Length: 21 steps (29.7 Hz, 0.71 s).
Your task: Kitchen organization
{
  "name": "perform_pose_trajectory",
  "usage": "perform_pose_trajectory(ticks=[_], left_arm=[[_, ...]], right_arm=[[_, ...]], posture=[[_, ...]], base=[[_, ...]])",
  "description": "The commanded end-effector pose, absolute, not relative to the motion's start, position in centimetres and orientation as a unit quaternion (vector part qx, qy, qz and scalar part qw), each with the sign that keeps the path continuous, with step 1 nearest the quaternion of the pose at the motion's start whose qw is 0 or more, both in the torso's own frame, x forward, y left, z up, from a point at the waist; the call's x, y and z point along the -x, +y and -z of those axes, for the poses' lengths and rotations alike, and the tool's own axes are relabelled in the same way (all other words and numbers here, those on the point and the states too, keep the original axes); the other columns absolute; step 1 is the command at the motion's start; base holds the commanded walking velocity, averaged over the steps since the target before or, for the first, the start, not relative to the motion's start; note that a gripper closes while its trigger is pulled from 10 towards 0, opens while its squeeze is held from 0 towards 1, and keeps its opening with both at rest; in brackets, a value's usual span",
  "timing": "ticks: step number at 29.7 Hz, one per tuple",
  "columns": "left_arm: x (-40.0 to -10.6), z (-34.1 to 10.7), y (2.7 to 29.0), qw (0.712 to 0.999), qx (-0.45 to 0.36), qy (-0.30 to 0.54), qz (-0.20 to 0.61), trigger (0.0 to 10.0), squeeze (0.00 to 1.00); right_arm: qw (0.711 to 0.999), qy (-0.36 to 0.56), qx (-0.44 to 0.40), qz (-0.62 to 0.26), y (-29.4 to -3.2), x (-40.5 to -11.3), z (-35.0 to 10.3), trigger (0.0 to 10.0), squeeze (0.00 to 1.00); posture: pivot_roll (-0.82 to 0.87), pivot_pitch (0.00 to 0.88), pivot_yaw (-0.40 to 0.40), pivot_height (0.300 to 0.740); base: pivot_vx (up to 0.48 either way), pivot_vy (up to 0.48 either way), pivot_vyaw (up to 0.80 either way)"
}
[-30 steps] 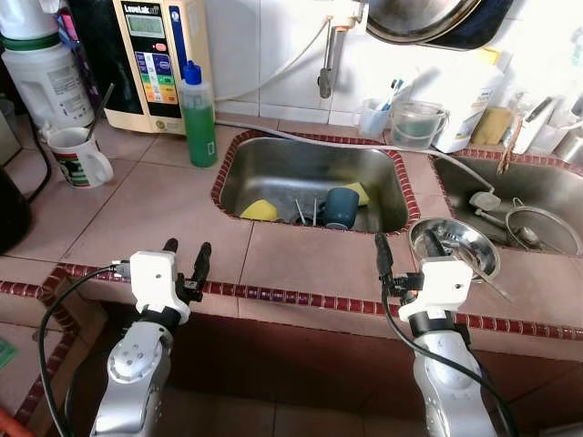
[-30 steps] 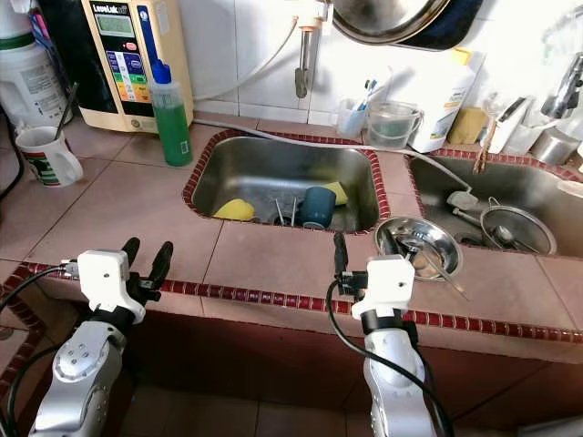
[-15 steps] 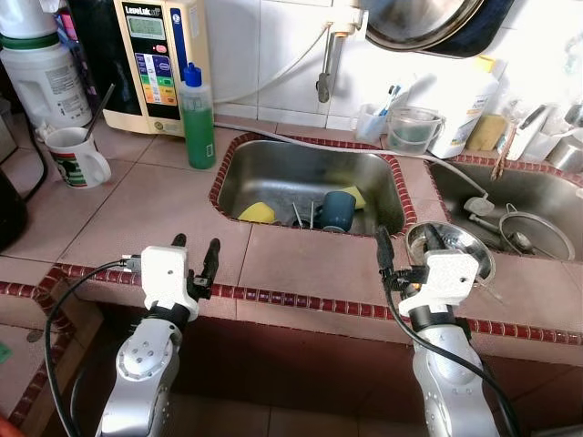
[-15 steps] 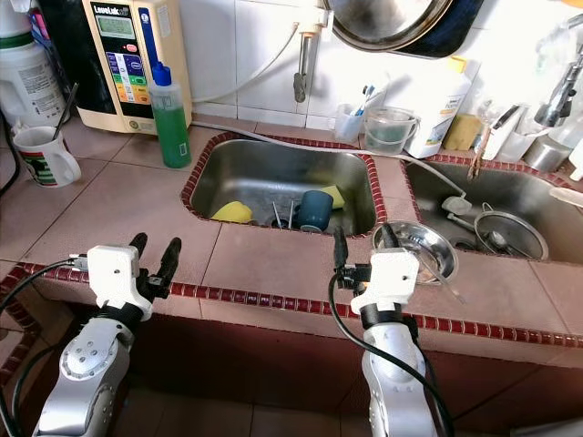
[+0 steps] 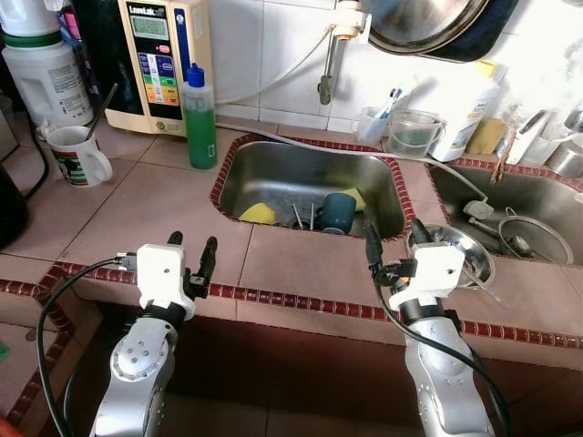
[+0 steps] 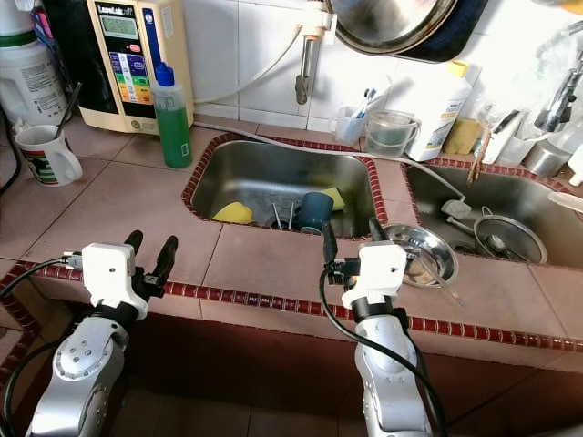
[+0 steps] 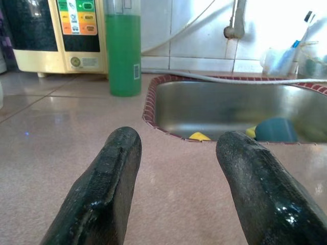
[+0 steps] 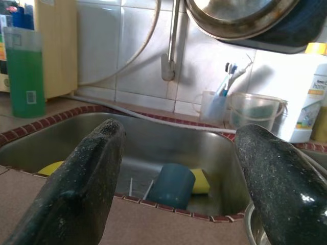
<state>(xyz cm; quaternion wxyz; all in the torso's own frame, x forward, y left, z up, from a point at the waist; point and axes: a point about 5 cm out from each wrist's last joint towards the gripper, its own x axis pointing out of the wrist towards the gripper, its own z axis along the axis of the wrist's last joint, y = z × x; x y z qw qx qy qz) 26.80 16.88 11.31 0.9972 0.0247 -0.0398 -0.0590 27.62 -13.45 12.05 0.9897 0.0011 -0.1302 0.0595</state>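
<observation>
**Grippers poised at the counter edge, both spread and empty**

Counter (image 5: 137, 205) of pinkish tiles with a red-tiled edge runs across the head views. Set into it is a steel sink (image 5: 273, 177) holding a blue cup (image 5: 338, 211) on its side, a yellow sponge (image 5: 259, 213) to the cup's left, a second yellow piece behind the cup, and some cutlery between them. A green soap bottle (image 5: 199, 118) stands just beside the sink's left rim, in front of a cream water unit (image 5: 159, 59). A white mug (image 5: 78, 157) with a spoon in it sits further left. A steel bowl (image 5: 460, 250) rests on the counter between this sink and a second basin (image 5: 524, 196) on the right. A tap (image 5: 330, 55) hangs from the tiled wall above the sink.

The left gripper (image 5: 189, 251) hovers over the counter's front edge, fingers parted, nothing between them. The right gripper (image 5: 393, 238) hovers at the sink's near right corner, just beside the bowl, fingers wide apart and empty.

Left wrist view: the two fingers (image 7: 110, 178) stand well apart above bare tile, with the soap bottle (image 7: 122, 48) and the sink (image 7: 230, 104) ahead.

Right wrist view: the fingers (image 8: 82, 178) are spread wide, and the cup (image 8: 172, 185) lies in the sink between them, well beyond the tips. A clear jug (image 8: 253, 112) and a white bottle (image 8: 306, 102) stand against the wall.
</observation>
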Motion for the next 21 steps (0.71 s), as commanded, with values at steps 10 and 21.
perform_pose_trajectory(ticks=[10,21], left_arm=[[-27.07,-11.82,16.32,0.996,-0.024,-0.044,0.072,10.0,0.00],[-27.20,-11.94,15.92,0.996,-0.019,-0.044,0.081,10.0,0.00]], right_arm=[[0.990,-0.130,0.001,-0.048,-13.97,-27.59,-12.06,10.0,0.00],[0.991,-0.130,-0.001,-0.043,-13.95,-27.39,-12.02,10.0,0.00]], posture=[[-0.16,0.000,-0.051,0.732],[-0.17,0.000,-0.044,0.732]], base=[[0.000,-0.427,0.00],[0.000,-0.480,0.00]])
